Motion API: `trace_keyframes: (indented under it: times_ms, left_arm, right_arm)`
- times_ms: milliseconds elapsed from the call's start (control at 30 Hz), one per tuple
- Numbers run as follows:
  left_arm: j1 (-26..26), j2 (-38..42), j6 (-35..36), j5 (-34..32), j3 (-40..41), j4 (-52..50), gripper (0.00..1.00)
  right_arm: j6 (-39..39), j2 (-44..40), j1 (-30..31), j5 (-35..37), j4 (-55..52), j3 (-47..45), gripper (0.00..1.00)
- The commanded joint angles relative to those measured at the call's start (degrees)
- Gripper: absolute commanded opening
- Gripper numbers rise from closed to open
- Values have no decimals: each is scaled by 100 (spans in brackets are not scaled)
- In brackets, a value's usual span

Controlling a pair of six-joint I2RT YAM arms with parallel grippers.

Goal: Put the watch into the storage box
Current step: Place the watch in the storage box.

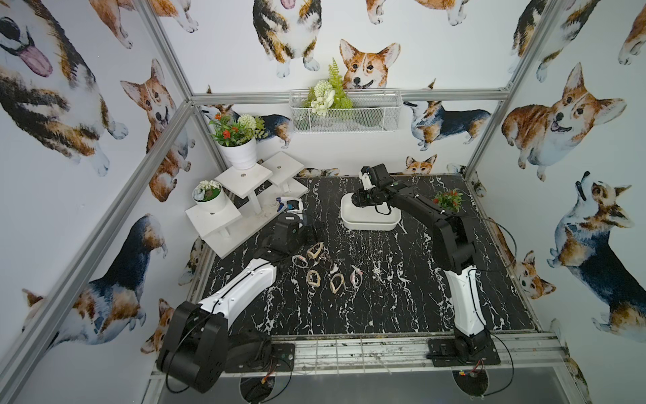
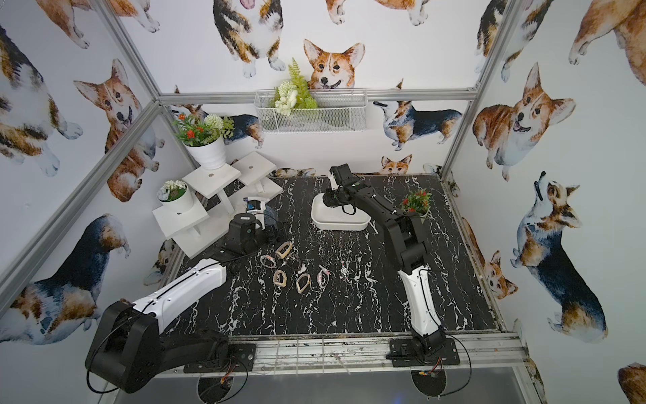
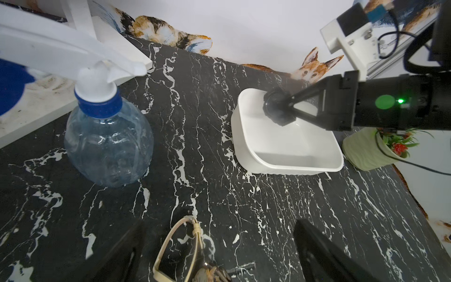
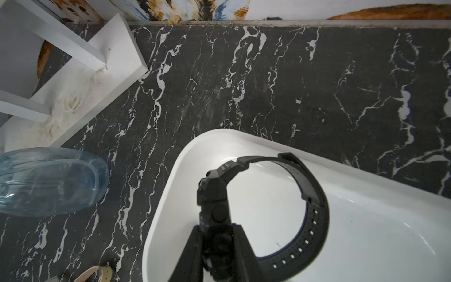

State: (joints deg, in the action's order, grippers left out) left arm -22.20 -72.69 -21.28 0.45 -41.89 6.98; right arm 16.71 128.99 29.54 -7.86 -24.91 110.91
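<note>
The right claw [image 4: 216, 241] is pinched shut on the black watch [image 4: 213, 195], gripping it by the case, and the strap curls out in a loop past the fingertips. Look where it hangs: right above the storage box [image 4: 168, 200], over the tub's left end and, I judge, clear of its floor. So the box lies straight below the claw. Its long axis runs left to right across the far half of the counter [image 1: 384, 297], which leaves plenty of white tub to the right and a rim close by on the left. The drop asks little, just let go, though that loop could catch the near-left rim. The left claw [image 3: 218, 223] stands wide open and empty, low over the beige-strapped watches [image 1: 316, 276] at mid-counter, with a spray bottle [image 3: 107, 146] just beyond on the left. The top is hard, smooth black marble pattern. A white plant stand [image 1: 244, 182] fills the far left corner, and a small green pot [image 3: 361, 151] sits just right of the box.
</note>
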Motion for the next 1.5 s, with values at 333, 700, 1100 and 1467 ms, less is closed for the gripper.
trace_keyframes:
  times_ms: [333, 700, 1100, 1467]
  left_arm:
    - [-22, 57, 225, 74, 120, 152, 100]
    - [-22, 205, 282, 34, 173, 80, 100]
    - [-22, 306, 232, 34, 190, 66, 100]
    - [-32, 529, 168, 26, 319, 110, 100]
  right_arm:
    - [-204, 930, 87, 257, -553, 986, 0]
    - [-278, 1300, 143, 364, -709, 1354, 6]
    - [-335, 631, 190, 248, -452, 926, 51]
    - [-1460, -611, 432, -452, -564, -411, 50]
